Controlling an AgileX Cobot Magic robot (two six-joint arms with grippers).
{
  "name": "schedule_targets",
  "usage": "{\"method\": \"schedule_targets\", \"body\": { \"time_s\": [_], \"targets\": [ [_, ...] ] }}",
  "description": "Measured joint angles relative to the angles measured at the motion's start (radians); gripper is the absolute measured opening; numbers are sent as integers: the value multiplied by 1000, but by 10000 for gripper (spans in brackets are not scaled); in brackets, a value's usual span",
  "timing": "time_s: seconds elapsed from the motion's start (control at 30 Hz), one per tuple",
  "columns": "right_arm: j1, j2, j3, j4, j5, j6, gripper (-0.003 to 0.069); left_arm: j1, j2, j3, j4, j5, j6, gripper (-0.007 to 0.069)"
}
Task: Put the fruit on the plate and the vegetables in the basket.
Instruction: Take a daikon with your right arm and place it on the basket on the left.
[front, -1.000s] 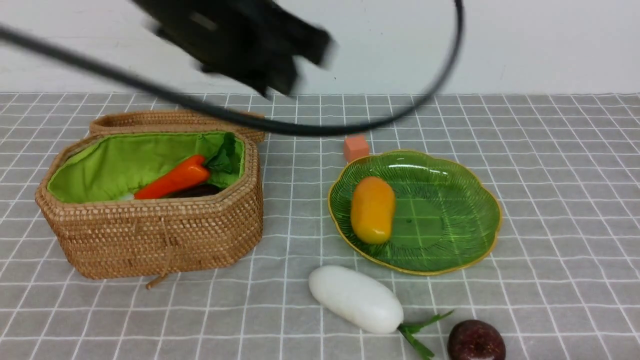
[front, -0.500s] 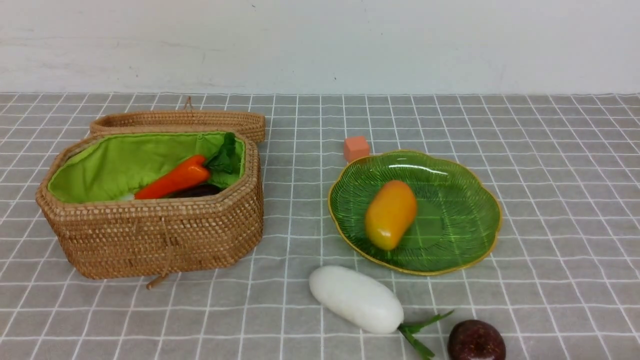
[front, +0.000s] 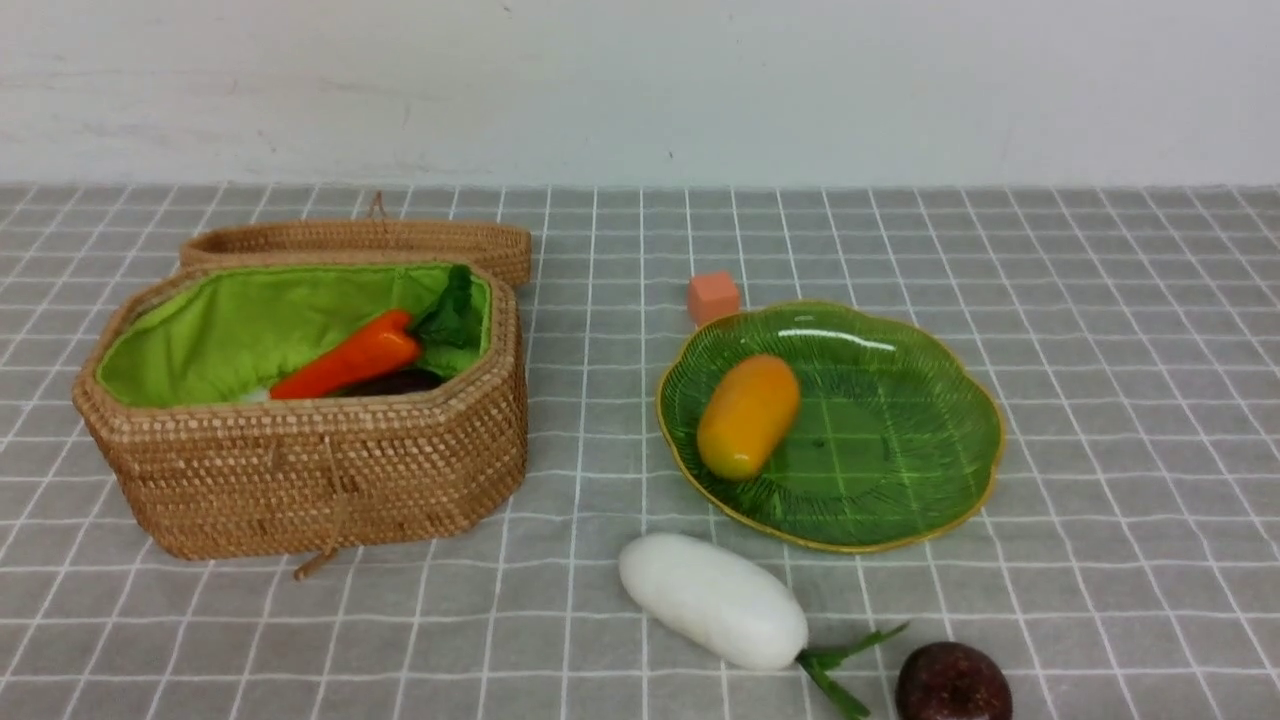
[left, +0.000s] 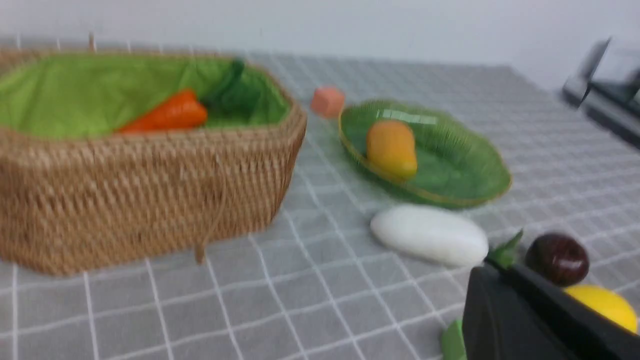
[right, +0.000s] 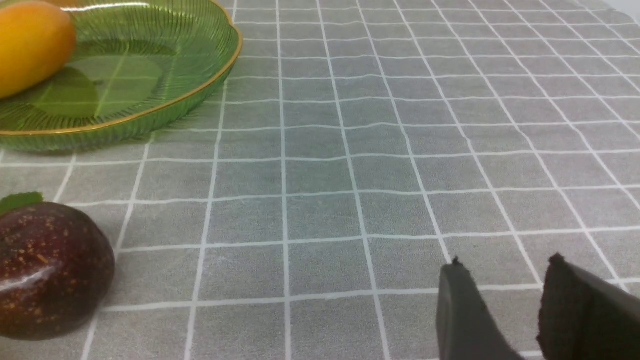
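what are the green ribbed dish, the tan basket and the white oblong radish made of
The wide green ribbed dish looks like glossy translucent glass: the grid of the grey tablecloth shows through it. The tan octagonal basket looks like matte woven wicker, its weave visible. The white oblong radish seems smooth plastic or ceramic, softly shiny; unclear which.

Three fruits (left: 391, 148), three vegetables (front: 345, 357), and one plate (front: 900, 440), basket (front: 300, 470), lid (front: 350, 238), cube (front: 712, 296).

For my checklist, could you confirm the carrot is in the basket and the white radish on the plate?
Not quite: the front view shows the white radish on the tablecloth beside the plate, not on it. The carrot is in the basket.
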Motion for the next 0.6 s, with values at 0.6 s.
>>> {"method": "schedule_targets", "body": {
  "time_s": [0.6],
  "targets": [
    [0,0,0,0,0,0,242,0,131,11,159,-152,-6,-13]
  ]
}}
